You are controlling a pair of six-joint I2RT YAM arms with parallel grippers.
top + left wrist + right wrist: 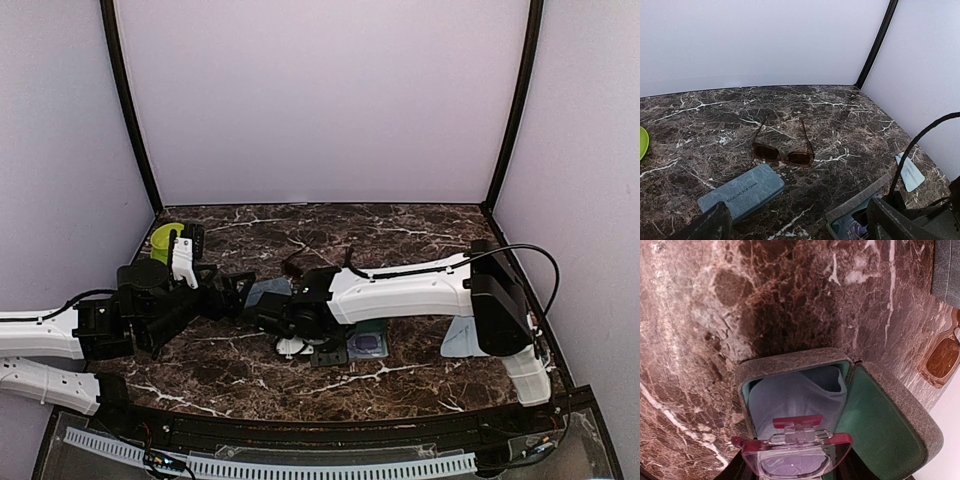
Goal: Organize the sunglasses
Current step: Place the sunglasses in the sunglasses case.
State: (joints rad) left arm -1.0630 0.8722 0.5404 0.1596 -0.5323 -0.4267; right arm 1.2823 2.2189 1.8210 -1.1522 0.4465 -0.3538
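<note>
On the counter [840, 120], your risk was the open case [890, 410]: a cloth [790, 395] lay inside, so the purple-tinted pair [792, 462] might catch its rim if dropped crooked. Your right jaws gripped that pair at the case's mouth; the brown pair [783, 156] lay ahead of your wide-open left jaws.

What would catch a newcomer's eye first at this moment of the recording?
The purple-tinted sunglasses fill the bottom of the right wrist view, held in the right gripper over an open green-lined case with a light-blue cloth inside. In the left wrist view, the brown-lensed sunglasses lie unfolded on the marble table, just beyond a closed blue-grey case.
</note>
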